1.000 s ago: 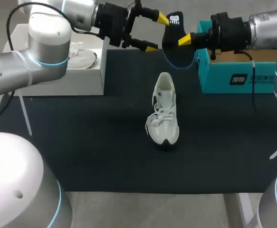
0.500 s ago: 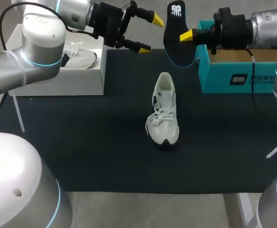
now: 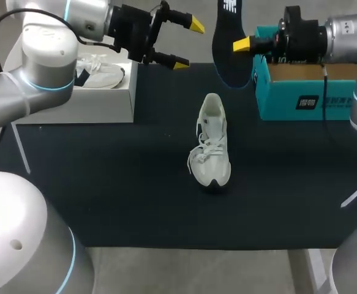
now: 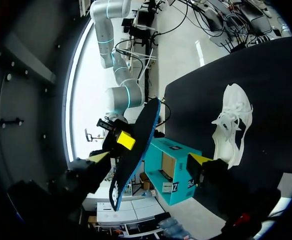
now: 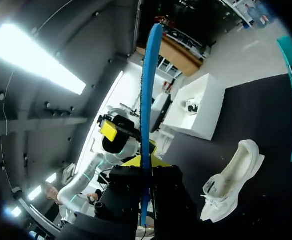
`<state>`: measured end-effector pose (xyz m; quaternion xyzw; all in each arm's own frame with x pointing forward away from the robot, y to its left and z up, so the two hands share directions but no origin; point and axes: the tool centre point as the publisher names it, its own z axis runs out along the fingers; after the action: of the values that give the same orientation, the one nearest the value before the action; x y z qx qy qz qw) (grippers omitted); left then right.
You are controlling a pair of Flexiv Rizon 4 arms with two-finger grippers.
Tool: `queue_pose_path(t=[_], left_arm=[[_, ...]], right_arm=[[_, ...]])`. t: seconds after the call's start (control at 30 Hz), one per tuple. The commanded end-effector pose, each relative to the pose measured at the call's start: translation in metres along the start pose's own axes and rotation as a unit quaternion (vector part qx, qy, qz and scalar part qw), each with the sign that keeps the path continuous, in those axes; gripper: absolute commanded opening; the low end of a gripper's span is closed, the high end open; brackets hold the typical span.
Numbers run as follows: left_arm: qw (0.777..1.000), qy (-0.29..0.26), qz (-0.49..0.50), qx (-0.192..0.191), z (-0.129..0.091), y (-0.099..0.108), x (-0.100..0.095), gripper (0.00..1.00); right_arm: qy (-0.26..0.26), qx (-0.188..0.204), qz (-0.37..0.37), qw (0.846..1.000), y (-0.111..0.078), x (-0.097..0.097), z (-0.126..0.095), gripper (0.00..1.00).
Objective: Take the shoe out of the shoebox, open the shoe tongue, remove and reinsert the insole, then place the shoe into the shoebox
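Clamping the insole (image 3: pixel 228 58) upright in the right gripper (image 3: pixel 238 45), high over the mat's far end, likely to clear the shoe (image 3: pixel 212 147) lying mid-mat, outside the shoebox (image 3: pixel 300 101). Holding the left gripper (image 3: pixel 187 44) wide open and empty alongside, probably ready to help reinsert.

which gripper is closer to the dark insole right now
Right. The right gripper is shut on the insole; the left gripper hangs open beside it, not touching.
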<state>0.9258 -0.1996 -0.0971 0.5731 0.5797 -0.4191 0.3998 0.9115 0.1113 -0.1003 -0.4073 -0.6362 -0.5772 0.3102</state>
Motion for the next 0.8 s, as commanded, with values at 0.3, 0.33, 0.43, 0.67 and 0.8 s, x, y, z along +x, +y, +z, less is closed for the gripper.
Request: queue_pose_path(t=[0.3, 0.33, 0.43, 0.67, 0.8], left_arm=[[1.0, 0.027, -0.002, -0.017, -0.058, -0.021, 0.02, 1.0], [0.999, 0.031, -0.005, -0.021, -0.064, -0.022, 0.025, 1.0], [0.999, 0.044, 0.004, -0.031, -0.08, -0.028, 0.04, 1.0], [0.997, 0.042, 0.022, -0.059, -0.113, -0.046, 0.048, 1.0], [0.996, 0.049, 0.033, -0.065, -0.131, -0.059, 0.049, 1.0]], right_arm=[[-0.021, -0.004, -0.017, 1.0, 0.004, 0.006, -0.003, 0.0], [-0.021, -0.004, -0.017, 1.0, 0.004, 0.006, -0.003, 0.0], [-0.021, -0.004, -0.017, 1.0, 0.004, 0.006, -0.003, 0.0], [-0.01, -0.002, -0.057, 0.998, 0.008, 0.0, 0.004, 0.0], [0.006, -0.013, -0.084, 0.996, 0.02, -0.006, 0.006, 0.0]])
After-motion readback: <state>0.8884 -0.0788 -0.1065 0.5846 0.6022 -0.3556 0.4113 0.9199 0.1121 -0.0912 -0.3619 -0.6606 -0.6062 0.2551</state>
